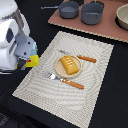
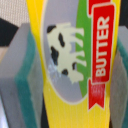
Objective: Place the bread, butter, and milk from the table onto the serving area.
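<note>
The bread (image 1: 69, 65), a golden-orange ridged loaf, lies on the round tan plate (image 1: 58, 70) in the middle of the cream striped serving area (image 1: 95, 85). My gripper (image 1: 31, 59) is at the exterior view's left, over the mat's left edge, shut on the yellow butter packet (image 1: 33, 61). In the wrist view the butter (image 2: 75, 60) fills the picture, its cow picture and red label facing the camera, with a finger pad (image 2: 25, 85) pressed against each side. The milk is out of view.
An orange-handled knife (image 1: 86, 58) and fork (image 1: 70, 82) lie on either side of the plate. A pinkish-brown board (image 1: 107, 25) with grey pots (image 1: 92, 12) and a pan (image 1: 69, 9) stands at the back. The black table (image 1: 112, 112) surrounds the mat.
</note>
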You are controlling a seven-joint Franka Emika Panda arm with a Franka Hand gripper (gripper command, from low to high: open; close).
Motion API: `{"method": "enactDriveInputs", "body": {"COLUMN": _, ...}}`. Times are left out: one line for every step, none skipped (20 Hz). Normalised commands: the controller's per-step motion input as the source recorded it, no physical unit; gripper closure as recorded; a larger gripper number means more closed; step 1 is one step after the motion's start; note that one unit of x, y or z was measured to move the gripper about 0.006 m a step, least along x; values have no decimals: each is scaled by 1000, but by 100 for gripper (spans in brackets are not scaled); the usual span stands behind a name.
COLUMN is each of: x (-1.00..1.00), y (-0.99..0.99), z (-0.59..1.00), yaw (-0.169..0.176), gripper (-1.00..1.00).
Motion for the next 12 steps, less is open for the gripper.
{"method": "enactDriveInputs", "body": {"x": 983, "y": -426, "z": 0, "yaw": -44, "gripper": 100}}
{"method": "enactDriveInputs", "body": {"x": 1000, "y": -411, "z": 0, "yaw": -41, "gripper": 100}}
{"method": "enactDriveInputs", "body": {"x": 1000, "y": -397, "z": 0, "yaw": -38, "gripper": 100}}
{"method": "enactDriveInputs", "body": {"x": 1000, "y": -371, "z": -20, "yaw": -30, "gripper": 100}}
{"method": "enactDriveInputs", "body": {"x": 1000, "y": -334, "z": -46, "yaw": -17, "gripper": 100}}
{"method": "enactDriveInputs", "body": {"x": 1000, "y": -366, "z": -91, "yaw": -38, "gripper": 100}}
{"method": "enactDriveInputs", "body": {"x": 994, "y": -386, "z": -134, "yaw": -52, "gripper": 100}}
{"method": "enactDriveInputs", "body": {"x": 1000, "y": -366, "z": -140, "yaw": -45, "gripper": 100}}
{"method": "enactDriveInputs", "body": {"x": 1000, "y": -323, "z": -146, "yaw": -42, "gripper": 100}}
{"method": "enactDriveInputs", "body": {"x": 1000, "y": -311, "z": -137, "yaw": -43, "gripper": 100}}
{"method": "enactDriveInputs", "body": {"x": 1000, "y": -326, "z": -137, "yaw": -50, "gripper": 100}}
{"method": "enactDriveInputs", "body": {"x": 1000, "y": -300, "z": -131, "yaw": -46, "gripper": 100}}
